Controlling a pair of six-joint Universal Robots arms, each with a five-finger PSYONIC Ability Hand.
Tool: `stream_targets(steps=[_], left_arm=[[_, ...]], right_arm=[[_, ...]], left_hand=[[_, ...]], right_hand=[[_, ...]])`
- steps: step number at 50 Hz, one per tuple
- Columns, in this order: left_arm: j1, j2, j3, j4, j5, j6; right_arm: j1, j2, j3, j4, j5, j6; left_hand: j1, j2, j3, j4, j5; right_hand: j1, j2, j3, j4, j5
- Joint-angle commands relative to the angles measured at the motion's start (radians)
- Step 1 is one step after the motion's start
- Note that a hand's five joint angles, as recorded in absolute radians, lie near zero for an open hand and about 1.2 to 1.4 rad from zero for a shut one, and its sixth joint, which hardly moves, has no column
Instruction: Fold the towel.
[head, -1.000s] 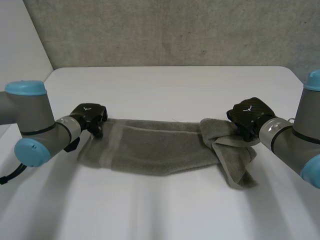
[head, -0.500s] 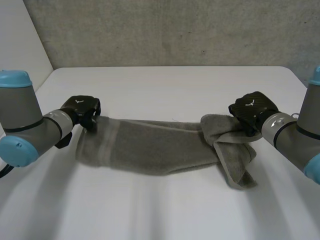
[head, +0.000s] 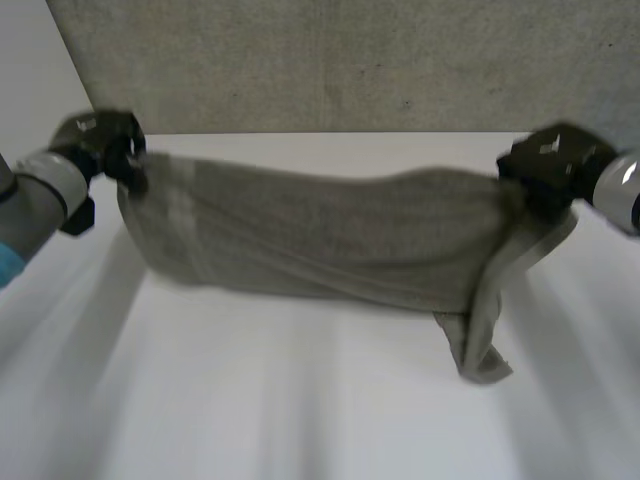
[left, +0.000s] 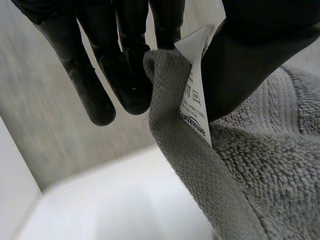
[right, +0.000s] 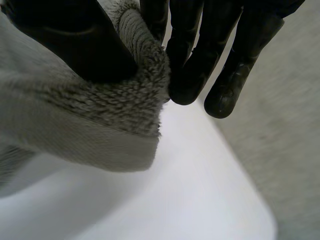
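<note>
A grey towel (head: 320, 235) hangs stretched between my two hands above the white table (head: 320, 400). My left hand (head: 100, 140) pinches its left top corner. In the left wrist view the thumb (left: 250, 55) presses the towel's edge (left: 185, 160), with its white label (left: 196, 85), against the fingers (left: 125, 60). My right hand (head: 550, 160) is shut on the right top corner. In the right wrist view its thumb (right: 70, 35) clamps the towel's fluffy edge (right: 110, 105) against the fingers (right: 195, 55). The towel sags in the middle, and a loose flap (head: 480, 330) dangles at the right, down to the table.
A grey wall (head: 330, 60) rises behind the table's far edge. White tabletop lies bare in front of the hanging towel.
Both hands have risen and moved apart, lifting the towel off the table and stretching it out. One second ago it lay flat, bunched at the right end.
</note>
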Motion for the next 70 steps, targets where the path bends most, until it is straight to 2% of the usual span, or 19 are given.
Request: stream_targets(steps=[1, 4, 9, 10, 14, 15, 19, 21, 23, 24, 29, 30, 32, 37, 43, 53, 60, 64, 70], left_arm=[[-0.018, -0.066, 0.227, 0.122, -0.014, -0.013], [-0.048, -0.107, 0.371, 0.166, -0.019, -0.058], [-0.05, -0.069, 0.478, 0.325, -0.127, -0.272], [-0.05, -0.069, 0.478, 0.326, -0.128, -0.273], [-0.041, -0.016, 0.431, 0.424, -0.137, -0.386], [-0.032, -0.006, 0.39, 0.43, -0.126, -0.394], [-0.002, -0.002, 0.271, 0.432, -0.051, -0.392], [0.034, 0.004, 0.117, 0.435, 0.066, -0.389], [0.053, 0.004, 0.04, 0.436, 0.116, -0.388], [0.053, 0.004, 0.04, 0.436, 0.116, -0.388], [0.11, 0.001, -0.282, 0.482, 0.291, -0.333], [0.11, 0.001, -0.283, 0.482, 0.291, -0.332], [0.131, 0.003, -0.409, 0.508, 0.367, -0.258], [0.185, 0.036, -0.543, 0.504, 0.467, -0.133], [0.24, 0.176, -0.588, 0.478, 0.506, -0.095], [0.254, 0.397, -0.628, 0.387, 0.507, -0.095], [0.301, 0.528, -0.658, 0.369, 0.506, -0.122], [0.353, 0.555, -0.668, 0.367, 0.507, -0.176], [0.354, 0.528, -0.669, 0.376, 0.506, -0.21]], right_arm=[[0.066, 0.178, -0.466, -0.165, 0.173, 0.091], [0.105, 0.198, -0.603, -0.311, 0.236, 0.172], [0.116, 0.161, -0.627, -0.49, 0.247, 0.324], [0.119, 0.151, -0.619, -0.514, 0.247, 0.358], [0.12, 0.144, -0.571, -0.472, 0.201, 0.37], [0.12, 0.144, -0.535, -0.412, 0.15, 0.363], [0.12, 0.17, -0.418, -0.227, 0.025, 0.279], [0.111, 0.17, -0.353, -0.189, 0.014, 0.233], [0.105, 0.17, -0.27, -0.17, 0.01, 0.172], [0.102, 0.169, -0.196, -0.178, 0.003, 0.125], [0.052, 0.164, 0.052, -0.271, -0.012, 0.019], [0.036, 0.16, 0.134, -0.311, -0.032, -0.002], [0.024, 0.154, 0.207, -0.342, -0.055, -0.022], [-0.008, 0.094, 0.375, -0.379, -0.104, -0.054], [-0.042, -0.013, 0.467, -0.38, -0.118, -0.047], [-0.064, -0.235, 0.562, -0.333, -0.118, -0.033], [-0.201, -0.403, 0.59, -0.285, -0.118, -0.039], [-0.252, -0.419, 0.587, -0.272, -0.127, -0.044], [-0.258, -0.399, 0.598, -0.265, -0.142, -0.05]], left_hand=[[0.098, 0.067, 0.064, 0.033, 0.119], [0.098, 0.067, 0.064, 0.033, 0.119], [0.098, 0.067, 0.064, 0.033, 0.119], [0.098, 0.067, 0.064, 0.033, 0.119], [0.098, 0.067, 0.064, 0.033, 0.119], [0.098, 0.067, 0.064, 0.033, 0.119], [0.098, 0.067, 0.064, 0.033, 0.119], [0.098, 0.067, 0.064, 0.033, 0.119], [0.098, 0.067, 0.064, 0.033, 0.119], [0.098, 0.067, 0.064, 0.033, 0.119], [0.098, 0.067, 0.064, 0.033, 0.119], [0.098, 0.067, 0.064, 0.033, 0.119], [0.098, 0.067, 0.064, 0.033, 0.119], [0.098, 0.067, 0.064, 0.033, 0.119], [0.098, 0.067, 0.064, 0.033, 0.119], [0.098, 0.067, 0.064, 0.033, 0.119], [0.098, 0.067, 0.064, 0.033, 0.119], [0.098, 0.067, 0.064, 0.033, 0.119], [0.098, 0.067, 0.064, 0.033, 0.119]], right_hand=[[0.07, 0.051, 0.043, 0.059, 0.051], [0.07, 0.051, 0.043, 0.059, 0.051], [0.07, 0.051, 0.043, 0.059, 0.051], [0.07, 0.051, 0.043, 0.059, 0.051], [0.07, 0.051, 0.043, 0.059, 0.051], [0.07, 0.051, 0.043, 0.059, 0.051], [0.07, 0.051, 0.043, 0.059, 0.051], [0.07, 0.051, 0.043, 0.059, 0.051], [0.07, 0.051, 0.043, 0.059, 0.051], [0.07, 0.051, 0.043, 0.059, 0.051], [0.07, 0.051, 0.043, 0.059, 0.051], [0.07, 0.051, 0.043, 0.059, 0.051], [0.07, 0.051, 0.043, 0.059, 0.051], [0.07, 0.051, 0.043, 0.059, 0.051], [0.07, 0.051, 0.043, 0.059, 0.051], [0.07, 0.051, 0.043, 0.059, 0.051], [0.07, 0.051, 0.043, 0.059, 0.051], [0.07, 0.051, 0.043, 0.059, 0.051], [0.07, 0.051, 0.043, 0.059, 0.051]])
